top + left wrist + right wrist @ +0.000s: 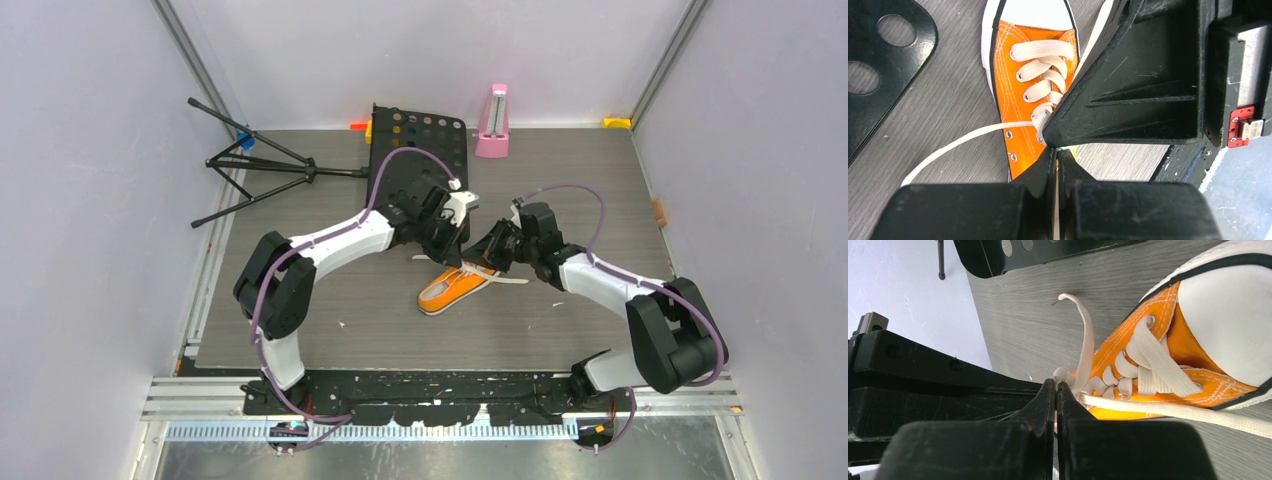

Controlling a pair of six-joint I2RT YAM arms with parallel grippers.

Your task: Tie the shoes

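Note:
The orange sneaker (450, 290) lies mid-table, its white toe cap toward the back right. It also shows in the left wrist view (1040, 75) and the right wrist view (1168, 355). My left gripper (452, 252) and right gripper (492, 256) meet tip to tip over the shoe's top eyelets. The left gripper (1057, 150) is shut on a white lace, seen as a thin strip between its fingers. The right gripper (1056, 386) is shut on a lace loop (1062, 374) at the knot. One loose lace (958, 142) trails over the table; another lace (1198, 412) runs along the shoe's side.
A black perforated plate (420, 150) lies at the back, a black tripod (260, 175) at the back left, a pink metronome (492, 122) at the back wall. Grey walls close in both sides. The plate's edge shows in the left wrist view (878, 60).

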